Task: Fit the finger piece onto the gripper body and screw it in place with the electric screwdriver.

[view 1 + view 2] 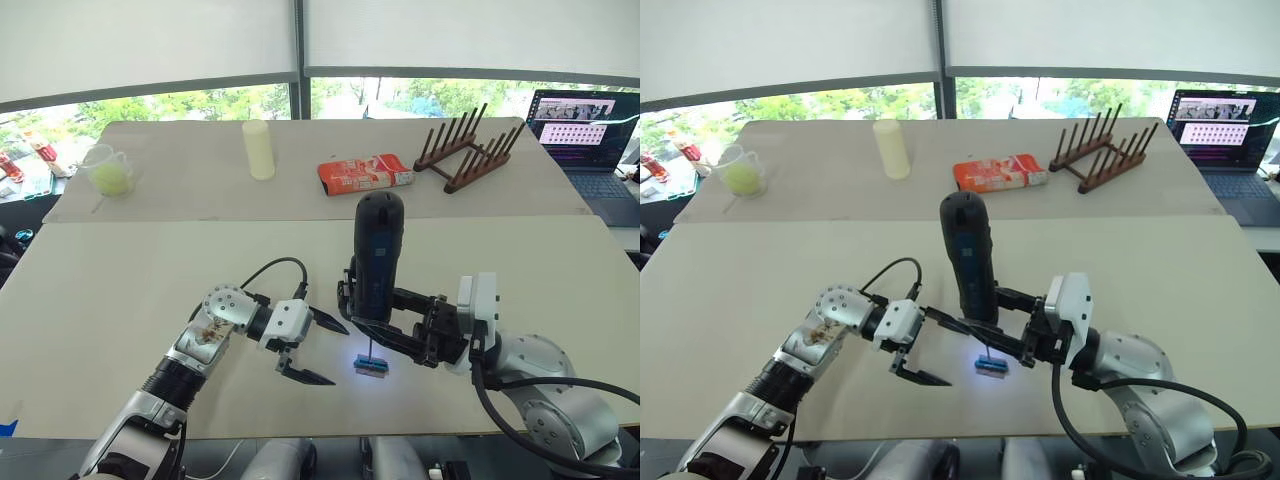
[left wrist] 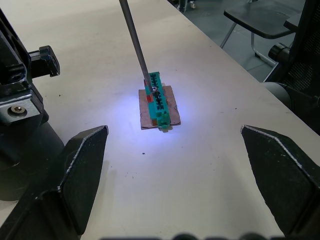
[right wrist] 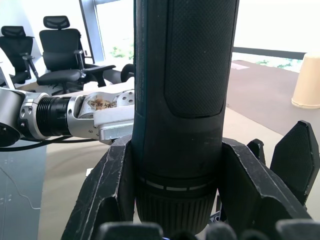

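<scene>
My right gripper (image 1: 366, 316) is shut on the electric screwdriver (image 1: 378, 250), a thick black stick held upright with a bluish panel on its side. Its thin metal bit (image 2: 136, 45) comes down onto one end of a tiny green-and-brown block (image 2: 159, 102) lying on the table in a patch of bluish light. My left gripper (image 1: 338, 355) stands open just left of the block (image 1: 371, 367), its fingers (image 2: 82, 170) spread wide, apart from the block and holding nothing. The finger piece and the gripper body are in view.
Along the back table stand a clear measuring cup (image 1: 110, 172), a pale yellow cylinder (image 1: 259, 150), a red packet (image 1: 365, 172) and a wooden rack (image 1: 470, 150). A laptop (image 1: 585, 130) sits at the far right. The table's front edge runs close below the block.
</scene>
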